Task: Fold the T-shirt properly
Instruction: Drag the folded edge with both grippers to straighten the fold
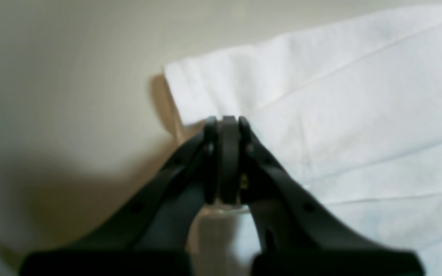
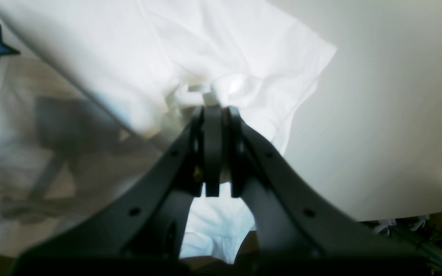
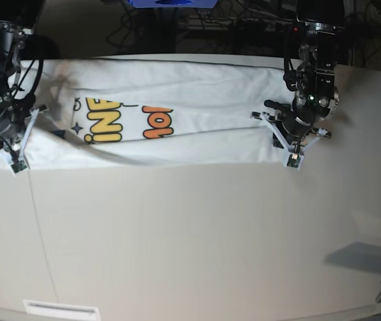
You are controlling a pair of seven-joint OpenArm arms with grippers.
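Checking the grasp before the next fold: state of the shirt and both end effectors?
T-shirt: lying on the table, folded into a long band, print partly showing.
Left end effector: shut on T-shirt edge.
Right end effector: shut on T-shirt, fabric bunched at the tips.

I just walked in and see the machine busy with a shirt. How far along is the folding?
Partly done, I would say. The T-shirt already lies as a long band across the table, its near edge turned over so plain white covers part of the print. In hand: the left gripper and right gripper are each shut on an end of it. Left: folding the band's ends in to make a compact stack.
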